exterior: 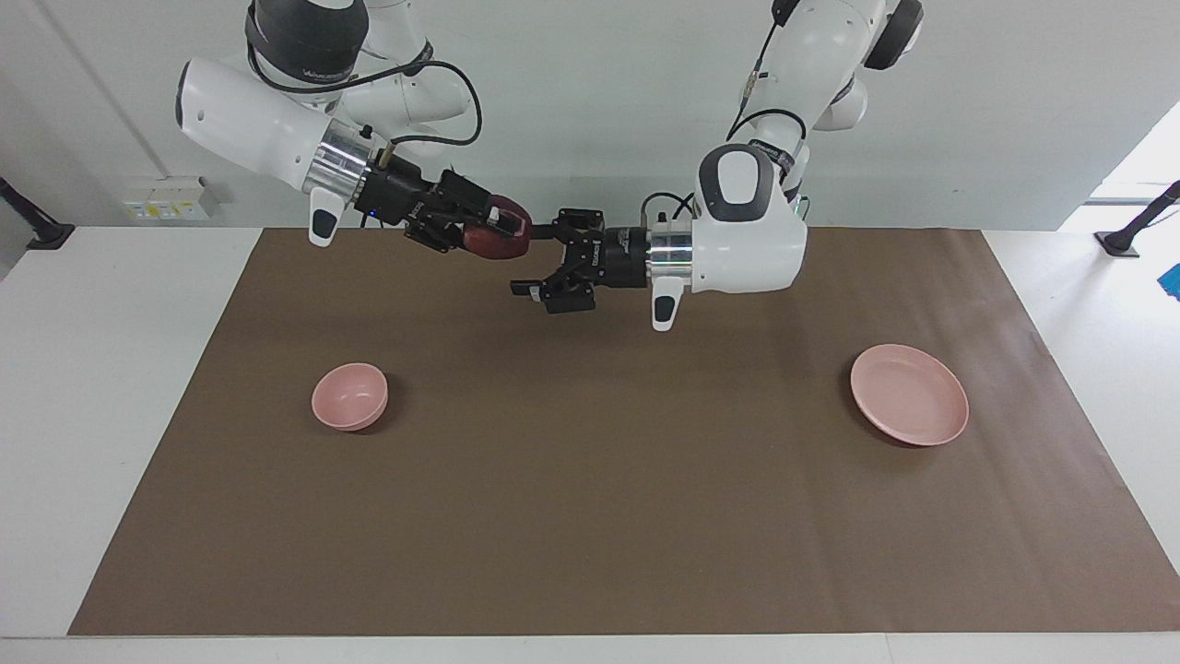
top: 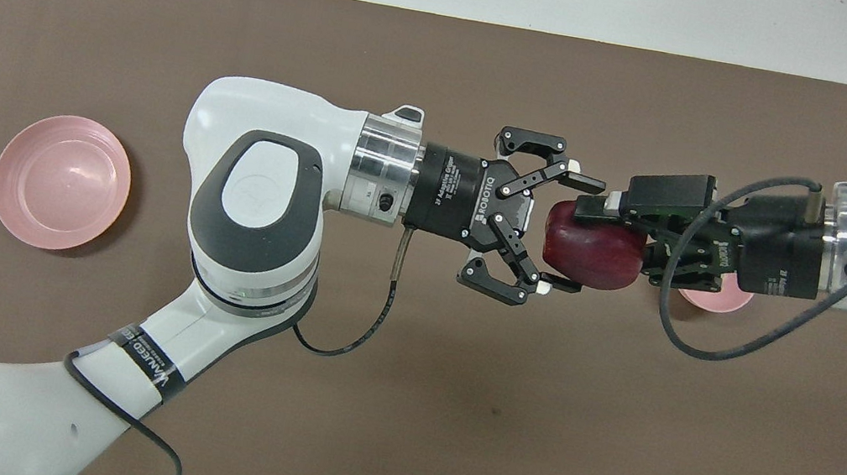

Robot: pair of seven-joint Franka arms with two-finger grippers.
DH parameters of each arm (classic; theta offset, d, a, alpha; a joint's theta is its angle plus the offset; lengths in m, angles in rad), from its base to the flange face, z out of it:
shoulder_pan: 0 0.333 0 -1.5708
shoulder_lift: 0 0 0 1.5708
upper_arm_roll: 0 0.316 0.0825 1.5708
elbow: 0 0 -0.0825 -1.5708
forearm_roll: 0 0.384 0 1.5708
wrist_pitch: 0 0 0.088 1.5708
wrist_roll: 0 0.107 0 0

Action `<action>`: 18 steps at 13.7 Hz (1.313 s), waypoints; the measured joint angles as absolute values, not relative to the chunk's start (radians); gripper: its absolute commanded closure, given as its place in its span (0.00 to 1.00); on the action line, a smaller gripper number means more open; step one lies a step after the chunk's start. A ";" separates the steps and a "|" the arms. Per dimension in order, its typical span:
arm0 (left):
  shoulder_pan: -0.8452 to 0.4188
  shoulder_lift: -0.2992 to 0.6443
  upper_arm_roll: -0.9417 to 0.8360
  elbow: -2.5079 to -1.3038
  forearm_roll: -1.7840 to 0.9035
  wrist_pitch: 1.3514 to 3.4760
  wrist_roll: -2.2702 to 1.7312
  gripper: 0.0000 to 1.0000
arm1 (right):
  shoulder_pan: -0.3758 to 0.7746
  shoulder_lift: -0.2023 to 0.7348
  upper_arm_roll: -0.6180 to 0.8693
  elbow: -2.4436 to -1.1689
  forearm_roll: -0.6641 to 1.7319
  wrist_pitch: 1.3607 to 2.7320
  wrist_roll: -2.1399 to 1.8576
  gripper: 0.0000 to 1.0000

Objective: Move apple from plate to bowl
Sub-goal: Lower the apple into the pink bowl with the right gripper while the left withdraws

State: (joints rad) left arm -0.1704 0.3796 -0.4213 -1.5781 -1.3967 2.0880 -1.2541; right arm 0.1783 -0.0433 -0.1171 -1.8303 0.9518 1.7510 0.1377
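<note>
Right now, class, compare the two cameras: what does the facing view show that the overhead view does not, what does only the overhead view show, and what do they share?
Only the facing view shows the whole bowl standing clear on the mat, the arms' upper parts, and the apple raised in the air. Only the overhead view shows the right arm covering most of the bowl, and the grippers from above. Both show the right gripper shut on the apple, the left gripper open beside it, and the plate bare.

A lab: two robot arms at a white table with brown mat.
</note>
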 measured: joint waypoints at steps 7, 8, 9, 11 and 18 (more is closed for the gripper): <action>-0.148 0.385 -0.404 -1.579 -0.970 2.100 -1.254 0.00 | 0.128 -0.045 -0.121 -1.835 0.530 1.690 0.015 1.00; -0.147 0.388 -0.395 -1.580 -0.912 2.102 -1.254 0.00 | 0.120 -0.045 -0.122 -1.835 0.455 1.691 0.003 1.00; -0.144 0.392 -0.387 -1.581 -0.865 2.102 -1.254 0.00 | 0.114 -0.044 -0.123 -1.835 0.368 1.695 -0.003 1.00; -0.131 0.398 -0.379 -1.581 -0.825 2.102 -1.254 0.00 | 0.107 -0.038 -0.125 -1.840 0.238 1.725 -0.003 1.00; -0.077 0.399 -0.367 -1.585 -0.788 2.094 -1.251 0.00 | 0.109 0.131 -0.121 -1.858 -0.108 1.953 -0.005 1.00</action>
State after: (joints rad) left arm -0.0767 0.3989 -0.3669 -1.5850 -0.7884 2.0939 -1.2513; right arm 0.1091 0.1314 -0.1206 -1.8585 -0.1082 1.9533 -0.0052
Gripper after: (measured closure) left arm 0.000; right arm 0.229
